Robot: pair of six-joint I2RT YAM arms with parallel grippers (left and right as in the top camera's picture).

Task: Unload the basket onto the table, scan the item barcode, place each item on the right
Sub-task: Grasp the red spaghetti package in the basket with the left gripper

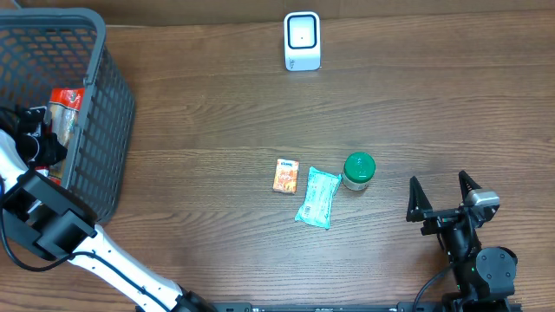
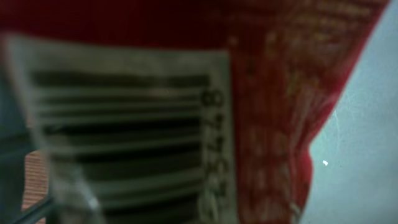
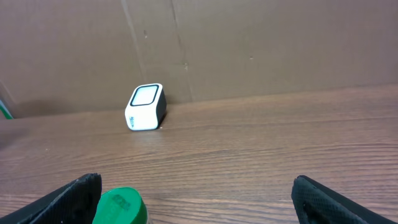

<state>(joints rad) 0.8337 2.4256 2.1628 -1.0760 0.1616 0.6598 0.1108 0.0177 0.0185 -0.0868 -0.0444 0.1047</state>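
A red snack packet [image 1: 67,104] lies inside the grey mesh basket [image 1: 104,130] at the far left. My left gripper [image 1: 39,134] reaches into the basket beside it and is shut on the packet. The left wrist view is filled by the red packet [image 2: 273,93] and its blurred white barcode label [image 2: 130,130]; the fingers themselves are hidden. The white scanner [image 1: 302,41] stands at the back centre, also visible as the scanner [image 3: 145,107]. My right gripper [image 1: 443,198] rests open near the front right, nothing between its fingers.
An orange box [image 1: 286,175], a teal packet [image 1: 317,197] and a green-lidded jar [image 1: 358,170] lie mid-table. The jar [image 3: 121,206] sits by my right gripper's left finger. A brown wall rises behind the scanner.
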